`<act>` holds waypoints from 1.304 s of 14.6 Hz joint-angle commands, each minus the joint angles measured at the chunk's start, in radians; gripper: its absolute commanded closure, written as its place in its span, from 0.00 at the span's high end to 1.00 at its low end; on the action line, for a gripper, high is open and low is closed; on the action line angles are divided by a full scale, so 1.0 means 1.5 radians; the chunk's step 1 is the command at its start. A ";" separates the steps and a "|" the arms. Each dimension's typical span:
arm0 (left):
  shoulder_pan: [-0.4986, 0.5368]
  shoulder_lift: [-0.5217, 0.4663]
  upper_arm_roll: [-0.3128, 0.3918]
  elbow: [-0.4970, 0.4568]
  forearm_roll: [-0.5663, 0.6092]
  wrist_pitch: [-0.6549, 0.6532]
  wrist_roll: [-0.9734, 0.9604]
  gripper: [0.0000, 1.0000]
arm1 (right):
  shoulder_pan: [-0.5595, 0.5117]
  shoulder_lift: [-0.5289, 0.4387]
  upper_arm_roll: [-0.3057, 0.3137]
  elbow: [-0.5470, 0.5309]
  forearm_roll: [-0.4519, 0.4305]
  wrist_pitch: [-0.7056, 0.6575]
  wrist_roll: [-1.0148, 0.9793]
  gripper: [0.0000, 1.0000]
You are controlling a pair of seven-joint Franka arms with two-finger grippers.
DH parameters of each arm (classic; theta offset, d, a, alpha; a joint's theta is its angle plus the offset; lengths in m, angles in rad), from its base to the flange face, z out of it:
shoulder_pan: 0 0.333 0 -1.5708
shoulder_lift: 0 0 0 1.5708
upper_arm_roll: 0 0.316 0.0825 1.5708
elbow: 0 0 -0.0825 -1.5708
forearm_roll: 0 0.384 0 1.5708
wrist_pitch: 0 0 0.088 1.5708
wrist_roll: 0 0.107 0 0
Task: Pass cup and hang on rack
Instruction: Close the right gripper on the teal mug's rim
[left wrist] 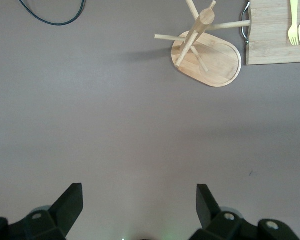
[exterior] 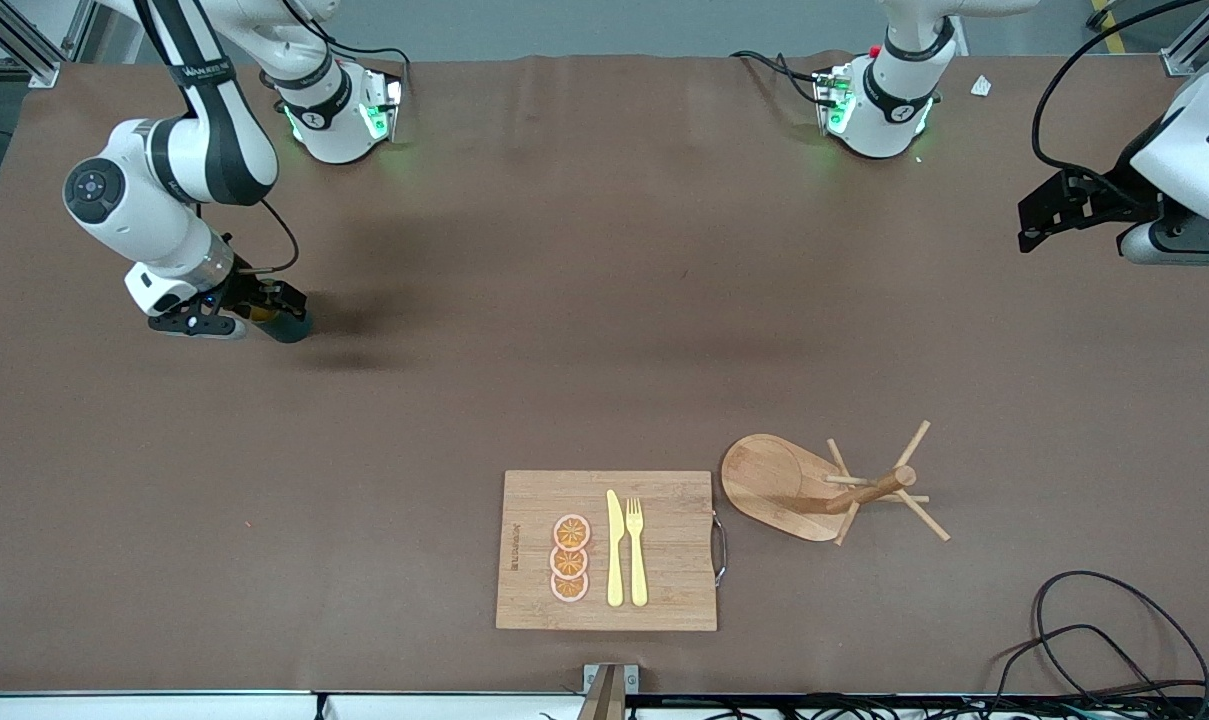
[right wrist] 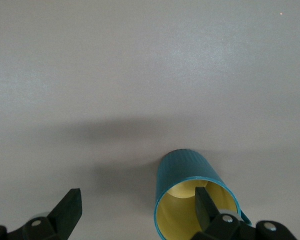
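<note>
The dark teal cup [exterior: 289,326] rests on the table near the right arm's end, its ochre inside toward my right gripper [exterior: 269,312]. In the right wrist view the cup [right wrist: 186,170] shows its open mouth. My right gripper [right wrist: 138,195] is open. One finger [right wrist: 204,200] hovers above the cup's mouth; the other stands well clear outside. The wooden rack [exterior: 869,490] stands on its oval base beside the cutting board, with bare pegs; it also shows in the left wrist view [left wrist: 206,46]. My left gripper [exterior: 1032,235] hangs high over the left arm's end, open [left wrist: 140,192] and empty.
A bamboo cutting board [exterior: 664,500] with a yellow knife, a fork and three orange slices lies nearer the front camera, close to the rack's side. Black cables [exterior: 1114,640] coil at the front corner by the left arm's end.
</note>
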 commanded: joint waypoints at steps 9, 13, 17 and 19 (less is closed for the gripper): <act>0.002 -0.007 -0.004 0.005 0.008 0.001 0.003 1.00 | -0.003 0.011 0.000 -0.079 0.017 0.075 0.004 1.00; 0.001 -0.008 -0.003 0.005 0.007 0.001 0.003 1.00 | -0.006 0.012 0.000 -0.090 0.018 0.094 0.004 0.99; 0.001 -0.007 -0.004 0.005 0.006 0.001 0.003 1.00 | -0.009 0.012 -0.004 -0.090 0.018 0.096 0.003 0.75; 0.002 -0.006 -0.010 0.004 0.006 0.001 0.003 1.00 | -0.011 0.012 -0.005 -0.090 0.018 0.095 0.003 0.66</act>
